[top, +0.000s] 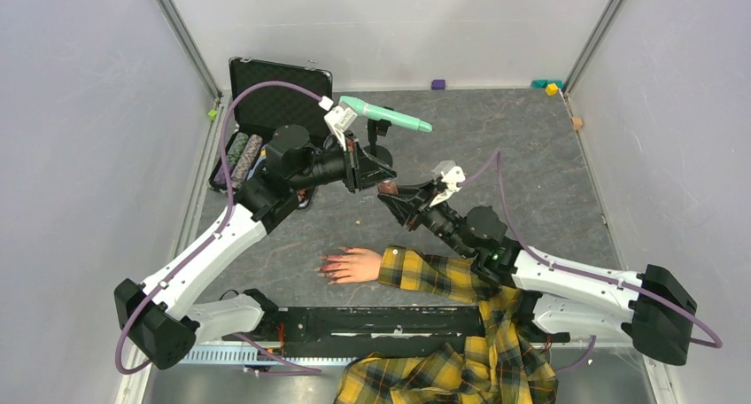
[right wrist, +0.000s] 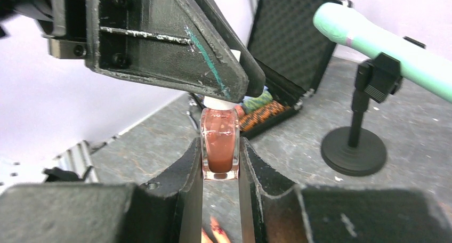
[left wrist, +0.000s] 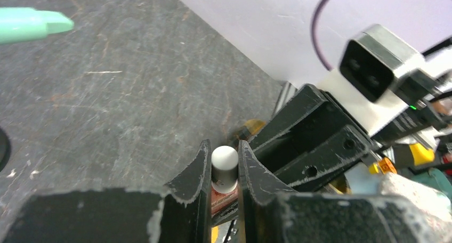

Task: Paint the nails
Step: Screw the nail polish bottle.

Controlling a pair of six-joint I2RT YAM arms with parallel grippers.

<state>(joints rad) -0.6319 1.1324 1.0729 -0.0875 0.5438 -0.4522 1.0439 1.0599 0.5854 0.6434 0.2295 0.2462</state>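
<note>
A small brownish polish bottle (right wrist: 220, 142) with a white cap (left wrist: 224, 163) is held in the air between both grippers. My right gripper (right wrist: 220, 160) is shut on the bottle's glass body. My left gripper (left wrist: 224, 165) is shut on the cap from the side. In the top view the two grippers, left (top: 376, 169) and right (top: 396, 198), meet at the bottle (top: 387, 189) above mid-table. The mannequin hand (top: 356, 265) lies flat near the front edge, its red-pink nails (top: 329, 265) pointing left. Two nail tips (right wrist: 216, 231) show below the bottle in the right wrist view.
A mint-green wand (top: 385, 114) on a black round-based stand (right wrist: 354, 147) is just behind the grippers. An open black case (top: 270, 112) holding patterned items sits at the back left. The yellow plaid sleeve (top: 443, 275) runs right and off the front edge. Small coloured blocks (top: 549, 86) lie at the back wall.
</note>
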